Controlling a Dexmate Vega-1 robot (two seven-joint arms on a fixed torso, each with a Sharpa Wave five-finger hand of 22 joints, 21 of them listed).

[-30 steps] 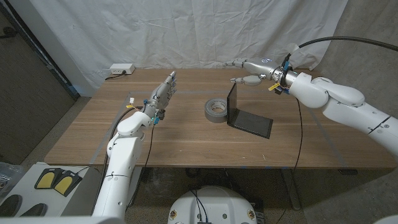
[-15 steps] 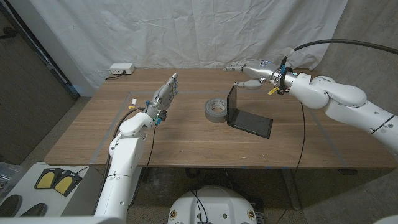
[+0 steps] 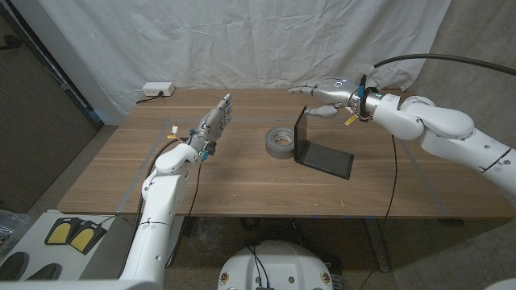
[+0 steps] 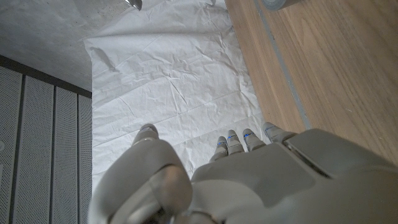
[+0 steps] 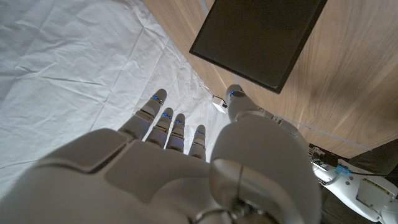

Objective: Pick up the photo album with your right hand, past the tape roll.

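A black photo album (image 3: 320,148) stands half open on the table, one cover upright and the other lying flat toward the right; its dark cover (image 5: 260,38) fills part of the right wrist view. A grey tape roll (image 3: 280,142) lies just left of it. My right hand (image 3: 326,95) hovers open above and behind the album's upright cover, fingers stretched toward the left, touching nothing. My left hand (image 3: 212,123) is raised over the left part of the table, fingers straight and empty; its palm side shows in the left wrist view.
A white power strip (image 3: 157,89) sits at the table's far left edge. A white cloth backdrop (image 3: 258,40) hangs behind the table. A black cable (image 3: 435,58) arcs over my right arm. Tape lines mark the wooden table (image 3: 242,181).
My right hand has drifted slightly left and lower over the album's upright cover. The left hand, album and tape roll have stayed put.
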